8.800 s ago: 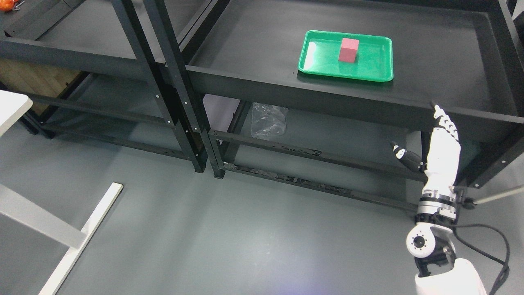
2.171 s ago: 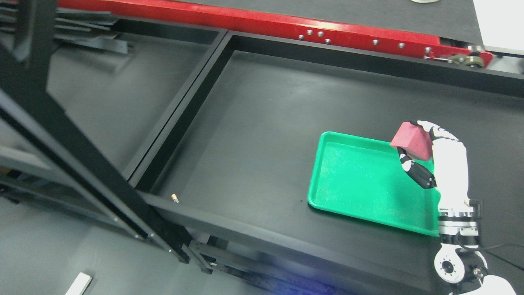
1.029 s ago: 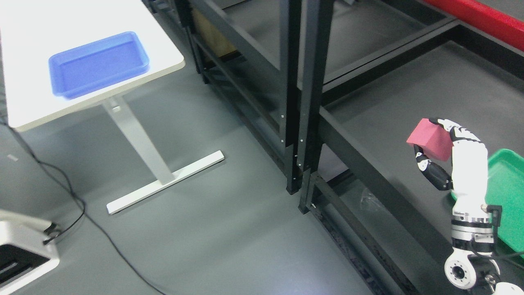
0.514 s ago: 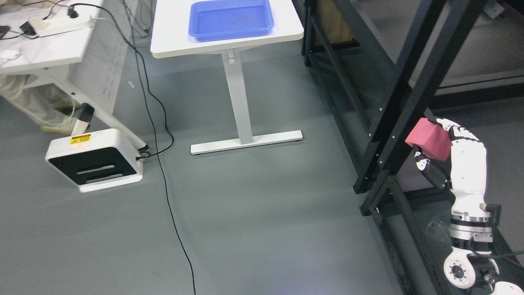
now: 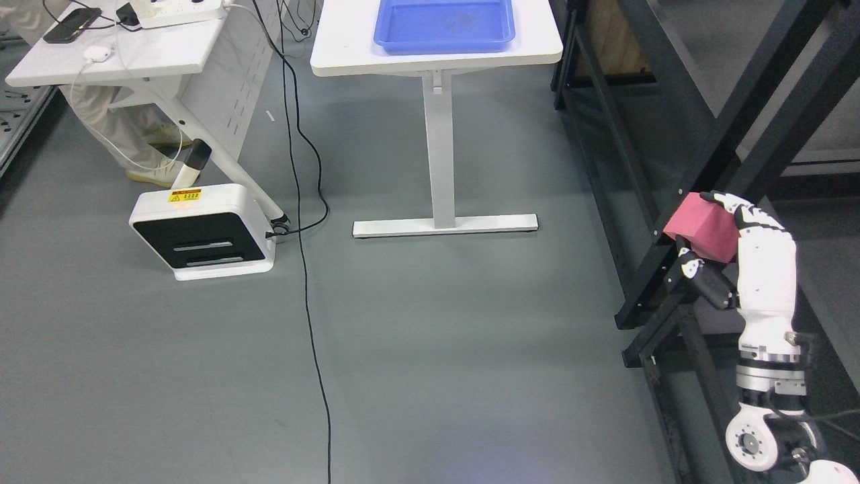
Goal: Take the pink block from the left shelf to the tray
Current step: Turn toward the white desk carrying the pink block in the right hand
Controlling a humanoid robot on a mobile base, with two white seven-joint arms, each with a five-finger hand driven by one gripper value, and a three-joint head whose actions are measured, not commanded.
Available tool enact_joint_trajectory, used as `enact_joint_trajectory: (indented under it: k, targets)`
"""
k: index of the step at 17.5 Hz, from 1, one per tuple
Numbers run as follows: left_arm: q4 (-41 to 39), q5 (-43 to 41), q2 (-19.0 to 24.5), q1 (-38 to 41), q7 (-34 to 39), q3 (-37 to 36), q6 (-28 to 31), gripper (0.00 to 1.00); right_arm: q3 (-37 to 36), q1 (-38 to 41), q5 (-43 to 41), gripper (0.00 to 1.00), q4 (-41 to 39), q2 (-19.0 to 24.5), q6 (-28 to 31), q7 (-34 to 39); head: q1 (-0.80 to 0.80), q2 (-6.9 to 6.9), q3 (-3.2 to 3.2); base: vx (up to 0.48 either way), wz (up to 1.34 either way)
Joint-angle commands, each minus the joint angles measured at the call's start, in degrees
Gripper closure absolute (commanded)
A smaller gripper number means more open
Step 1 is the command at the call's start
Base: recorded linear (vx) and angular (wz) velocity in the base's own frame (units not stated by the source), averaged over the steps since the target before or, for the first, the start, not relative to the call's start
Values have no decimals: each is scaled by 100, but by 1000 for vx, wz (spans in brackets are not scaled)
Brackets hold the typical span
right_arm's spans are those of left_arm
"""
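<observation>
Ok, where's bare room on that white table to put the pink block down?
The blue tray on the white table is bare inside. Beside it, only narrow table strips stay free. The left desk is crowded with a power strip. The right hand holds the pink block.

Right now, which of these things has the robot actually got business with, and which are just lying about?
Part of the job:
pink block, gripped in the right hand
blue tray on the white table
black shelf

Just lying about:
white box on the floor
black cable
power strip on the desk
a person's legs
</observation>
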Motion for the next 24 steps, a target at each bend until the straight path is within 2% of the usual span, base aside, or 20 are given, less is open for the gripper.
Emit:
enact_joint_trajectory:
  k: [1, 15, 24]
  targets:
    - [-100, 0, 100, 115, 1, 0, 3, 0, 18, -2, 0, 96, -4, 19, -6, -12, 0, 0, 0, 11, -48]
    - [-100, 0, 100, 115, 1, 0, 3, 0, -17, 147, -352, 96, -13, 45, -24, -872, 0, 0, 0, 132, 158]
    - [-100, 0, 100, 115, 1, 0, 3, 0, 0, 218, -343, 96, -13, 19, -182, -803, 0, 0, 0, 329, 27]
